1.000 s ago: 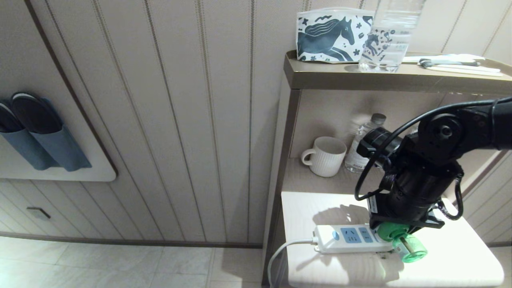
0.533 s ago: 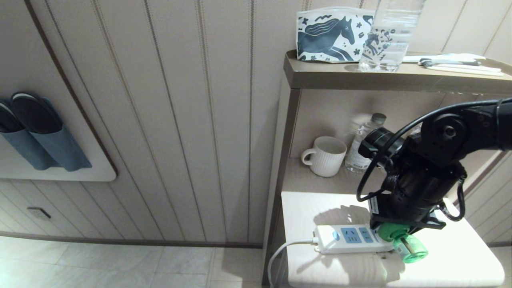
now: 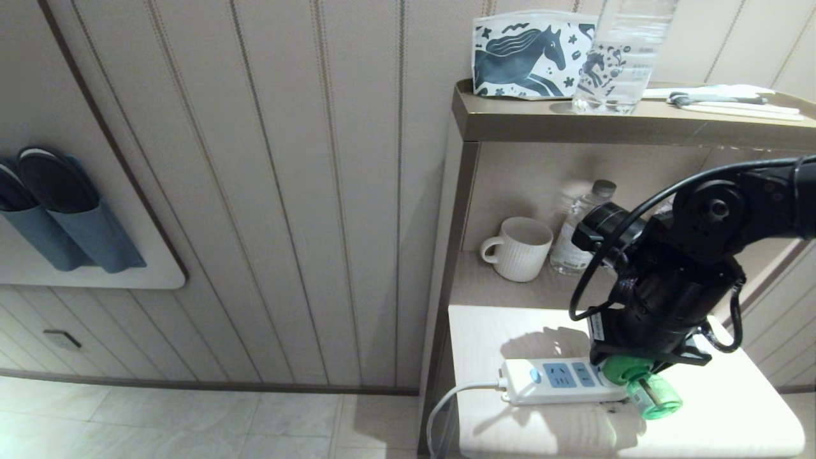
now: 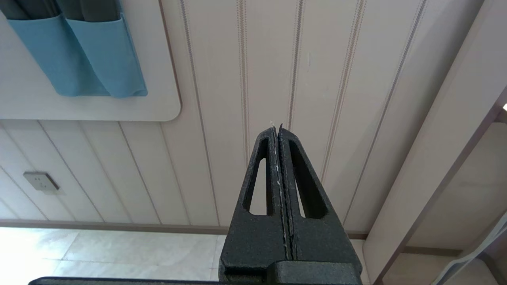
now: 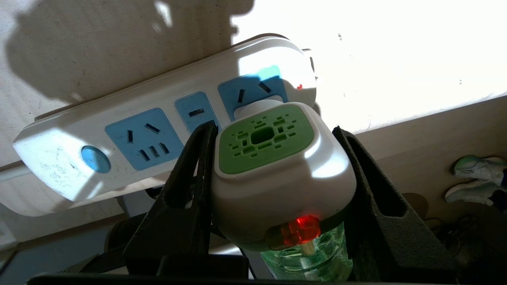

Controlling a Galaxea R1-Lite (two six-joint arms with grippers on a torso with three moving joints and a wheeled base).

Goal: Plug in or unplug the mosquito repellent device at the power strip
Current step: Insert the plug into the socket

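the right gripper (image 5: 273,178) clamps the mosquito repellent device (image 5: 283,174) by its two sides, fingers pressed to the white body. the device sits plugged into the end socket of the power strip (image 3: 561,380), on the white table (image 3: 733,421) below the shelf, its red lamp lit and green bottle pointing outward. no lettering can be read on either. the left gripper (image 4: 279,130) hangs by the wall, fingers together.

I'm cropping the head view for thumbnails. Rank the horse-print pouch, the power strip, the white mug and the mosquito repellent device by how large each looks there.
1. horse-print pouch
2. power strip
3. white mug and mosquito repellent device: too close to rank, since the right gripper covers part of the device.
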